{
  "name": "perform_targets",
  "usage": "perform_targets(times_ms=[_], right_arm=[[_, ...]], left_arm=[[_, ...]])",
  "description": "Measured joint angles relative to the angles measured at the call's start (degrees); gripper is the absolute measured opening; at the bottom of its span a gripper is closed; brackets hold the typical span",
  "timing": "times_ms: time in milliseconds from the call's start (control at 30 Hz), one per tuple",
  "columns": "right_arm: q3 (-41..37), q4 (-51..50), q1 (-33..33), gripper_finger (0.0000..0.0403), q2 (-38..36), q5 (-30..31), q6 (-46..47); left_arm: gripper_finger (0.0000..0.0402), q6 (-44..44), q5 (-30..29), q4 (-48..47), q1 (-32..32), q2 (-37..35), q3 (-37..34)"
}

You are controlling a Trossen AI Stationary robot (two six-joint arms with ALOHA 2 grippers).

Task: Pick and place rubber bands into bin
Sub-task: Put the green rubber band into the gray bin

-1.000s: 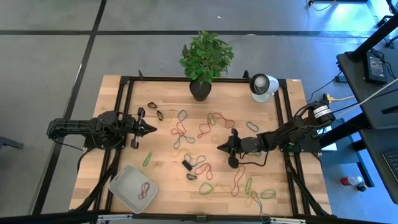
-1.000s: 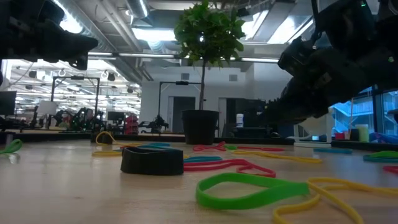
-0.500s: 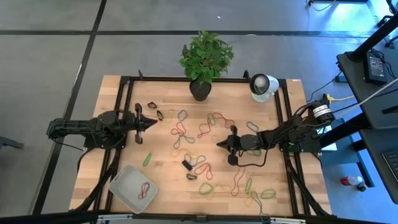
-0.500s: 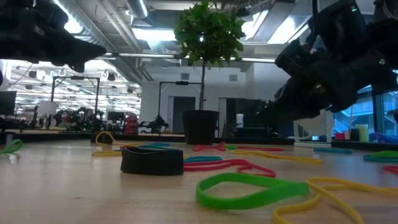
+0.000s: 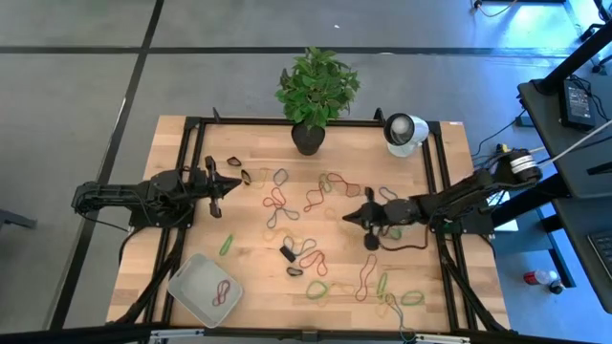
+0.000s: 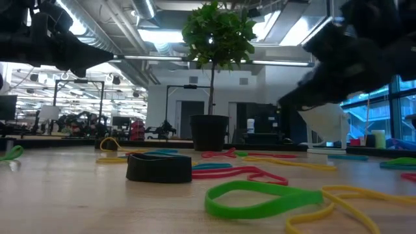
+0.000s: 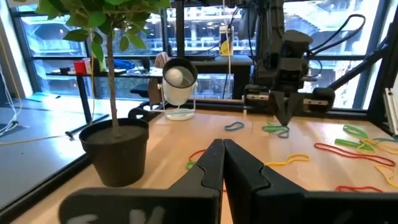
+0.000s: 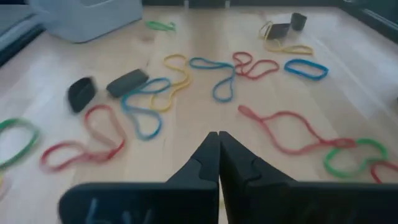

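On pale wood (image 5: 258, 277), floppy rubber bands (image 5: 278, 202) (thin loops) sprawl.

Overhead camera looks straight down on the whole table (image 5: 191, 248). A low camera sits at tabletop height, facing level toward the potted plant (image 6: 212, 71) at 12 o'clock. Each wrist camera looks along its own arm across the tabletop. All views share the scattered rubber bands (image 5: 277, 203).

A potted plant (image 5: 313, 96) stands near a white round device (image 5: 404, 131).
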Motion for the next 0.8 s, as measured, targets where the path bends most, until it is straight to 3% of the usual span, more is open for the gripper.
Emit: perform_targets(times_ms=[200, 400, 633, 800], right_arm=[[-11.7, 13.8, -1.1, 0.0001, -10.7, 0.3, -1.7], [-13.4, 9.3, -4.5, 0.0001, -15.7, -2.0, -1.7], [-13.4, 1.7, -6.2, 0.0, -15.4, -3.1, 1.3], [-13.4, 0.1, -6.2, 0.0001, -15.4, -3.1, 1.8]], left_arm=[[0.0003, 1.1, -0.4, 0.4, 0.0, 0.2, 0.0], [0.0002, -2.6, -2.6, -2.0, 0.0, 7.1, 3.8], [0.0002, -7.1, -2.9, -10.9, 0.0, 29.7, 18.6], [0.0002, -12.8, -2.0, -27.2, -0.3, 48.2, 33.5]])
